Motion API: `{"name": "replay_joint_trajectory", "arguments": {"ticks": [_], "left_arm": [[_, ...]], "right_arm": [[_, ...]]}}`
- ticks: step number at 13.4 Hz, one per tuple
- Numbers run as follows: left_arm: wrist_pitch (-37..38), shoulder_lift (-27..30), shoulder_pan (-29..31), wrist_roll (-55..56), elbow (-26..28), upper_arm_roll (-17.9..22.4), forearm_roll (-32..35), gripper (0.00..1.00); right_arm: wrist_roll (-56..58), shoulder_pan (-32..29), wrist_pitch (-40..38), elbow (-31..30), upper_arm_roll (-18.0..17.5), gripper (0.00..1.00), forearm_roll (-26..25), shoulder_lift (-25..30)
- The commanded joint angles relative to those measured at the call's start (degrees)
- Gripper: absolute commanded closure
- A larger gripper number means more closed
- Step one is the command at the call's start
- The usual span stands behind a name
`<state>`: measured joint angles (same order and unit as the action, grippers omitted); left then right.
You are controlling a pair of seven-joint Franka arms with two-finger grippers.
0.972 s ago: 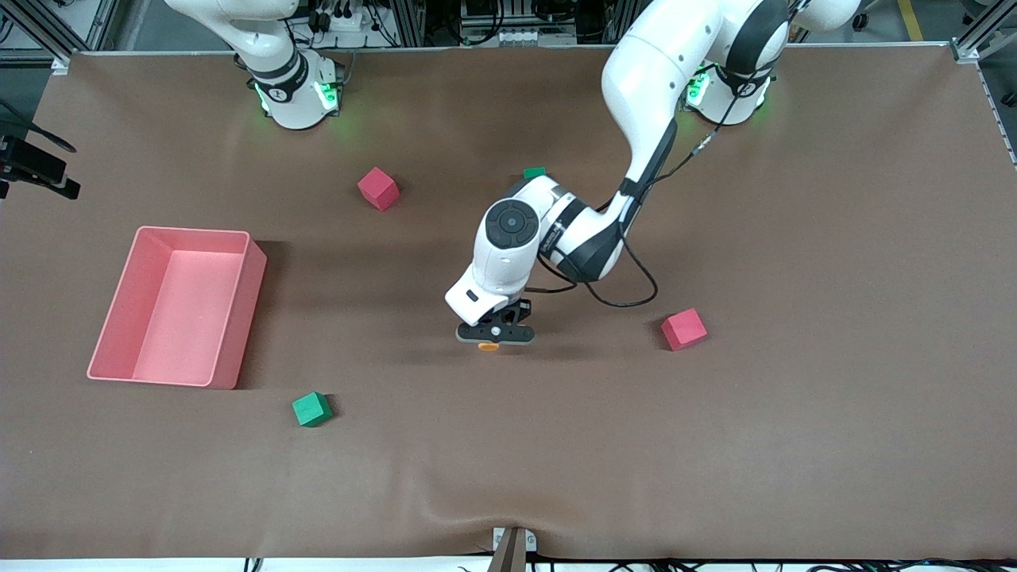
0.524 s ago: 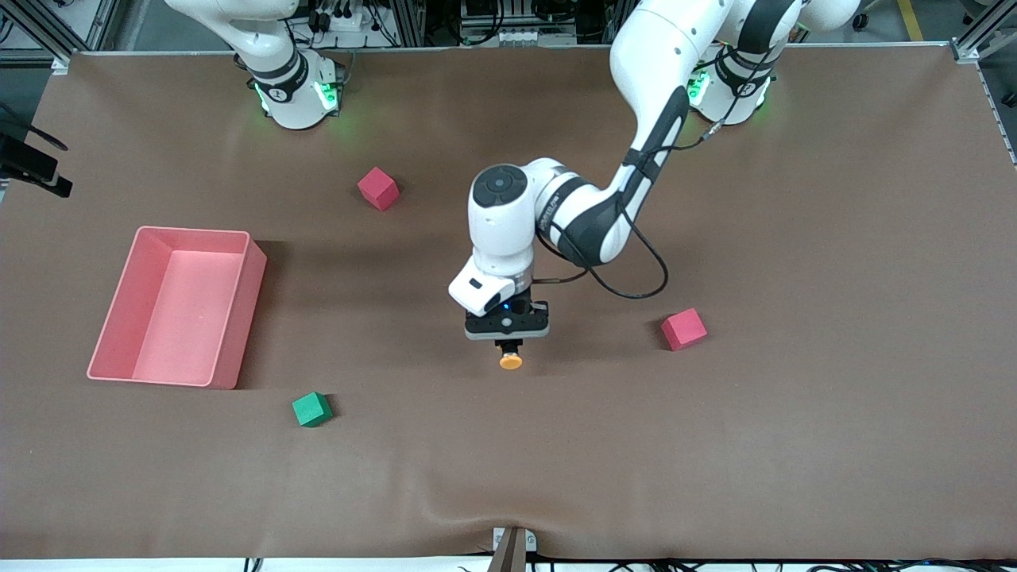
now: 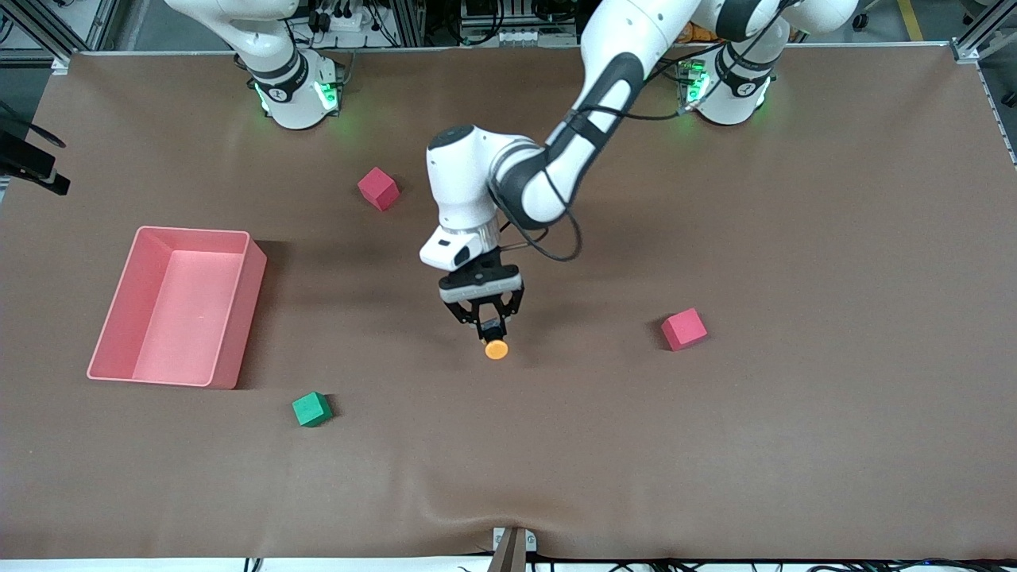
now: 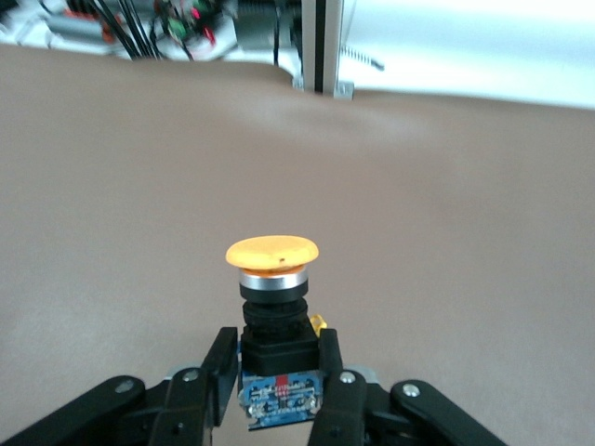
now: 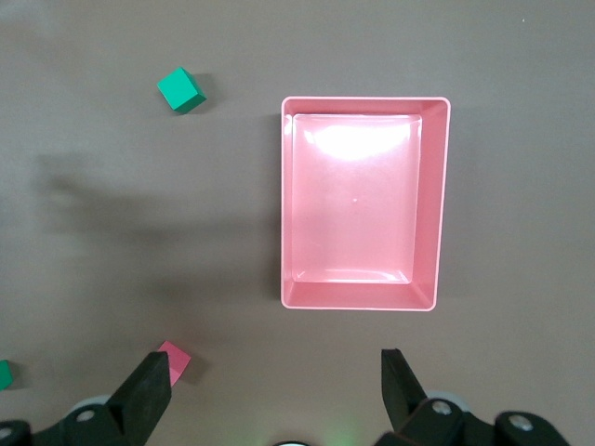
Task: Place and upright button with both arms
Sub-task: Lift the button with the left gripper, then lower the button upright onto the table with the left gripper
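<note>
Between left gripper (image 3: 493, 326) jaws: button (image 3: 496, 348) clamped; right gripper (image 5: 276, 395) jaws spread.

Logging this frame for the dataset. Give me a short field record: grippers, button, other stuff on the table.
left gripper: shut on the button, over the middle of the table
button: gripped by its black body, orange cap pointing away from the gripper
right gripper: open, holds nothing, high over the bin; arm waits
bin: pink, nothing in it, toward the right arm's end
red cubes: one toward the left arm's end, one farther from the front camera
green cube: nearer the front camera than the bin
</note>
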<state>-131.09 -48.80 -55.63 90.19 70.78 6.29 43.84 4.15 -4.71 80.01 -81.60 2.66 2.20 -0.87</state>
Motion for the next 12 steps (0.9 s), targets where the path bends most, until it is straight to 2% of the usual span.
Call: {"name": "replay_joint_trajectory", "arguments": {"ticks": [1,4,6,10,12], "left_arm": [[0.12,-0.33,-2.63,9.01,3.2,1.09,7.82,1.0],[2.32,-1.82,-3.78,21.56,4.53,1.01,21.69,1.0],[7.22,-2.26,-4.92,24.49,6.64,1.01,28.03,1.0],[11.27,-3.75,-7.03,32.58,6.65,0.92,34.1,1.0],[13.83,-4.46,-8.79,36.0,7.0,0.92,34.82,1.0]], "right_arm": [[-0.55,-0.39,-0.47,0.3,-0.55,0.0,-0.44,0.25],[-0.55,-0.65,-0.12,0.04,-0.55,0.0,-0.27,-0.27],[-0.55,-0.39,-0.11,0.04,-0.55,0.0,-0.18,-0.28],[-0.64,-0.39,-0.11,0.04,-0.55,0.0,-0.18,-0.28],[-0.64,-0.39,-0.11,-0.05,-0.55,0.0,-0.18,-0.36]]}}
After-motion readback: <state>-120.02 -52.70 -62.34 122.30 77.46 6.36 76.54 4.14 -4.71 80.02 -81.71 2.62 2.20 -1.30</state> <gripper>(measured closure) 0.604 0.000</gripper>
